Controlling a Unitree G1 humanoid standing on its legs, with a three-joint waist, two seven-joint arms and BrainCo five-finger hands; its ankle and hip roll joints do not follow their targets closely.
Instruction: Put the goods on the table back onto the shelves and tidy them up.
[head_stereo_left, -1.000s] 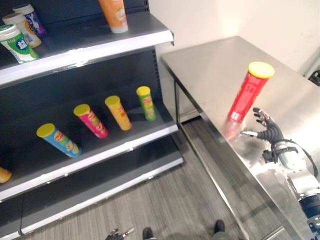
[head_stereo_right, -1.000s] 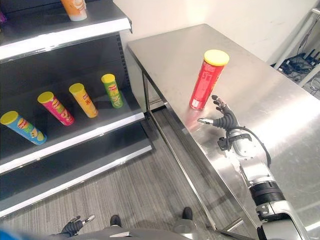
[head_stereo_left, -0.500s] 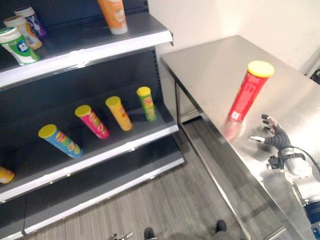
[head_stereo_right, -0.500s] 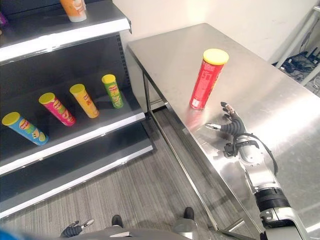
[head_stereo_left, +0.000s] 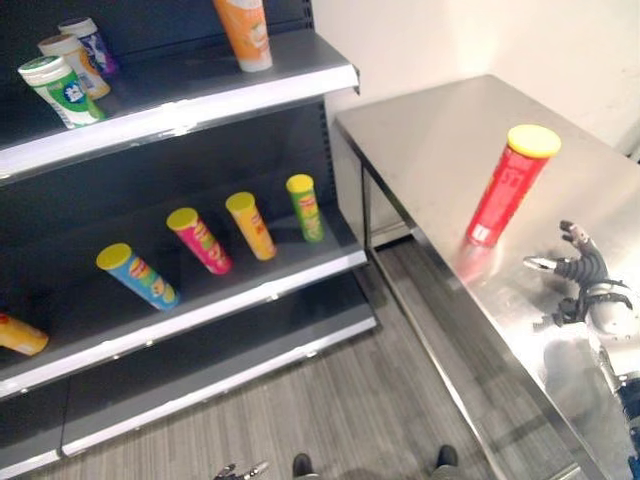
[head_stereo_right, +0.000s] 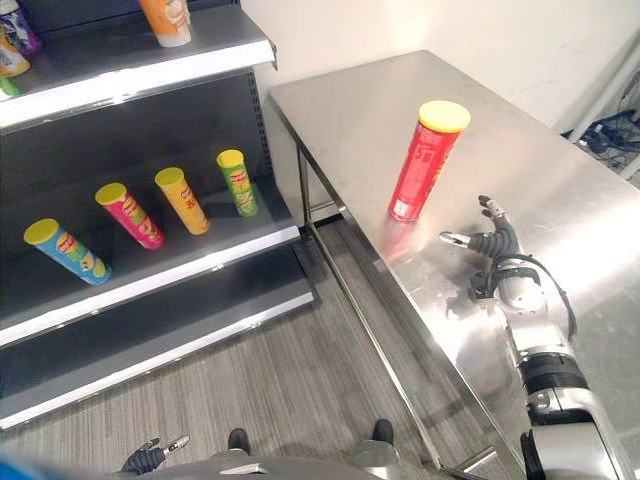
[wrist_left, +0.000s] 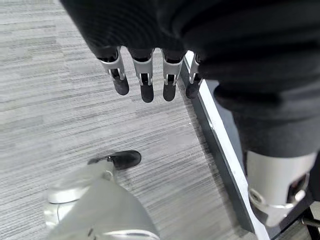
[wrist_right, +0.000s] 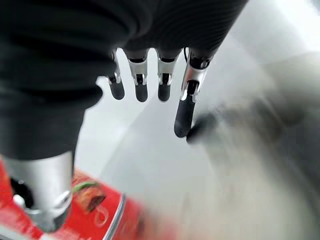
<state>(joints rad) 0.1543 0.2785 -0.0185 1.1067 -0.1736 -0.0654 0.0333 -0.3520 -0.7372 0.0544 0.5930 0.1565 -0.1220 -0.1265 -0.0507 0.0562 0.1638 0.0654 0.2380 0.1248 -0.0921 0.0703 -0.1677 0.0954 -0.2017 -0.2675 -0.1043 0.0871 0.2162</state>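
Note:
A tall red can with a yellow lid (head_stereo_left: 508, 185) stands upright on the steel table (head_stereo_left: 430, 130), near its front edge. My right hand (head_stereo_left: 585, 270) hovers just over the tabletop to the right of the can, apart from it, fingers spread and open. The right wrist view has its straight fingers (wrist_right: 141, 82) above the steel, with the can's red side (wrist_right: 100, 210) by the thumb. My left hand (head_stereo_right: 148, 457) hangs low over the grey floor with relaxed fingers (wrist_left: 146, 80) and holds nothing.
Left of the table stands a dark shelf unit (head_stereo_left: 200, 310). Its middle shelf carries blue (head_stereo_left: 138, 277), pink (head_stereo_left: 199, 240), orange (head_stereo_left: 251, 226) and green (head_stereo_left: 306, 208) cans. On the upper shelf are an orange can (head_stereo_left: 246, 32) and a green-white tub (head_stereo_left: 60, 90).
My right hand has drawn away from the red can, to the right. The camera has shifted a little; the can and the shelf goods stay put.

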